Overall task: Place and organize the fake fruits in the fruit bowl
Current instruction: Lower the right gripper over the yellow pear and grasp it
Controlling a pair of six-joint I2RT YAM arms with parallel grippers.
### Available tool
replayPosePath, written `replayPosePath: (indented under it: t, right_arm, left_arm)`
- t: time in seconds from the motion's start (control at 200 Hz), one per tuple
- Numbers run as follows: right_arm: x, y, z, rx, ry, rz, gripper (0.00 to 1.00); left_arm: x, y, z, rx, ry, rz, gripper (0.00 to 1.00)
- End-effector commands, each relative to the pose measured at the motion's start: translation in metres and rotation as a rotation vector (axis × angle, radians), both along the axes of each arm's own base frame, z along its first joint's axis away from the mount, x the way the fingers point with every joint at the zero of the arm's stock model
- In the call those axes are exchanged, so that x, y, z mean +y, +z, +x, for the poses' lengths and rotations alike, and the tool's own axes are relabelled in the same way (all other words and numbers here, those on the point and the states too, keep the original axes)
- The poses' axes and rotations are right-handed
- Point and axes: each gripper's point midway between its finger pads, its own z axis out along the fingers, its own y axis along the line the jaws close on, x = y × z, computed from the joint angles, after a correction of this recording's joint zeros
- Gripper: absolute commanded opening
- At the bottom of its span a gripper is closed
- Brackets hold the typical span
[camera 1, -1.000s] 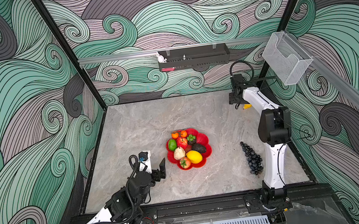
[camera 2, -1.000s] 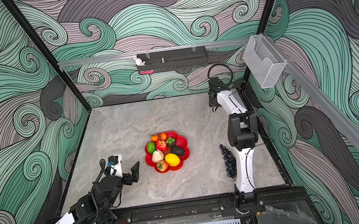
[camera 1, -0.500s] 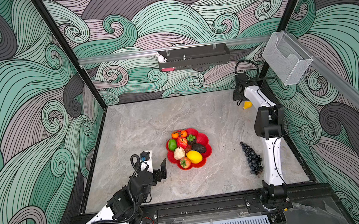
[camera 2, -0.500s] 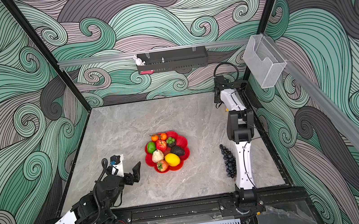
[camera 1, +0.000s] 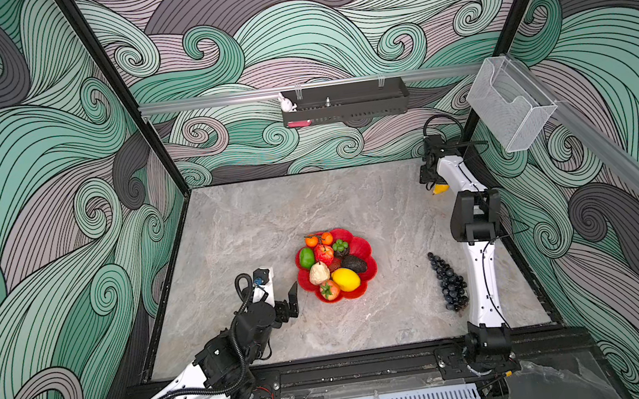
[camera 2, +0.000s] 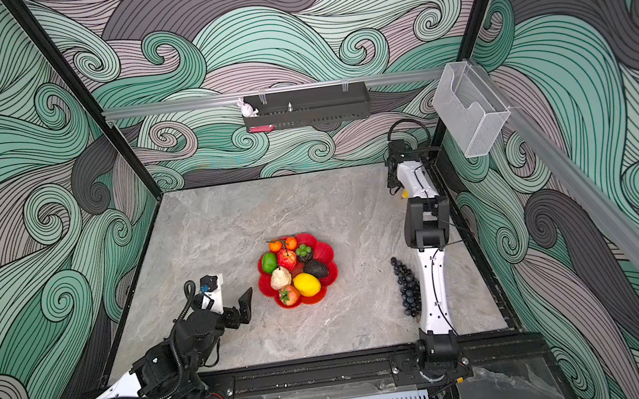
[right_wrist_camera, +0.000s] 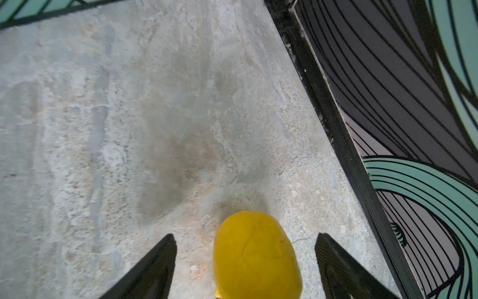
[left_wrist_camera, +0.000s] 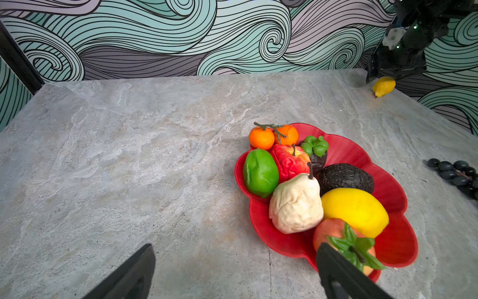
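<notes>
Mid-worktop (camera 1: 254, 226), my fruit bowl (camera 1: 362, 245) holds lemon (camera 1: 346, 279), pear (camera 1: 318, 273), apple (camera 1: 323, 252), avocado (camera 1: 353, 264) and oranges (camera 1: 311, 241); grapes (camera 1: 448, 282) lie outside. Left gripper (left_wrist_camera: 235, 248) gapes nearby; right gripper (right_wrist_camera: 245, 235) hangs wide over a stray yellow fruit (right_wrist_camera: 256, 259).

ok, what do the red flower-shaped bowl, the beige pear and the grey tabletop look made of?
Red flower-shaped bowl: probably plastic, possibly glazed ceramic; glossy, smooth sheen.
Beige pear: soft plastic or foam, matte; its skin is dented and wrinkled.
Grey tabletop: stone-look, matte, veined; real stone or printed laminate, cannot tell.
</notes>
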Motion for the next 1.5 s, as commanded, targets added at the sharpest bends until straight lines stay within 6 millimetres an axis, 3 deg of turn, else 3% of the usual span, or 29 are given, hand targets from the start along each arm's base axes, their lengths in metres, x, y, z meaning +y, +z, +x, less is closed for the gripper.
replayPosePath:
  t: [0.0,0.155,0.385,0.931,1.196,1.326,1.496]
  right_arm:
    - [0.0,-0.004,-0.002,0.015,-0.003,0.037,0.85]
    - [0.001,-0.004,-0.003,0.021,-0.011,0.063,0.81]
    - [0.005,-0.004,-0.004,0.022,-0.006,0.086,0.65]
    - [0.02,-0.018,-0.008,0.041,-0.014,0.164,0.62]
    - [0.02,-0.017,-0.009,0.042,-0.011,0.169,0.49]
    - [0.028,-0.005,-0.009,0.036,0.022,0.139,0.47]
    - [0.062,0.021,-0.008,-0.011,0.089,0.155,0.46]
  left_arm:
    - [0.0,0.004,0.002,-0.015,0.005,-0.009,0.99]
    - [-0.001,0.004,0.002,-0.014,0.004,-0.006,0.99]
    - [-0.001,0.004,0.003,-0.015,0.004,-0.006,0.99]
    - [-0.002,0.003,0.003,-0.011,0.0,-0.004,0.99]
    - [-0.001,0.003,0.003,-0.011,0.002,-0.002,0.99]
    - [-0.002,0.003,0.003,-0.009,0.0,-0.002,0.99]
    - [-0.004,0.002,0.004,-0.004,-0.005,0.0,0.99]
